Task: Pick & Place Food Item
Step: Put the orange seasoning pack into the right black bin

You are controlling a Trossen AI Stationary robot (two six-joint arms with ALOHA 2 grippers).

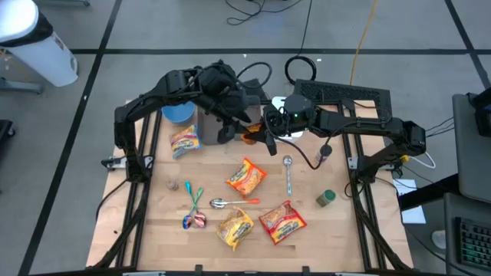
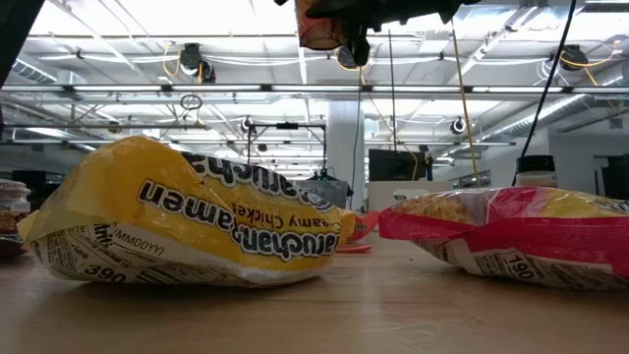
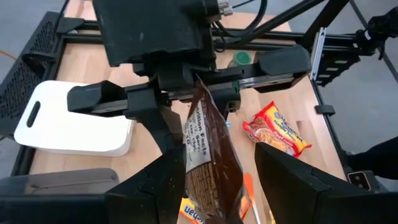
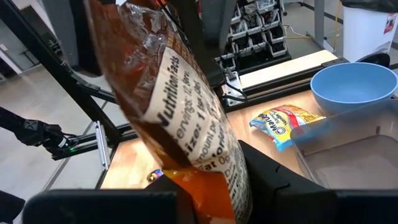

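Aloft, brown crinkly snack packet (image 4: 180, 118), nutrition label showing

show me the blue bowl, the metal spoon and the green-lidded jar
blue bowl (image 1: 178, 113), high view, its rim
metal spoon (image 1: 288, 175), high view, its handle
green-lidded jar (image 1: 326, 198), high view, its lid

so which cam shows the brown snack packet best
The right wrist view: the brown snack packet fills the frame with its nutrition label readable. The left wrist view shows it with its label partly in view, the high view only an orange sliver between the arms, the low view just its bottom edge.
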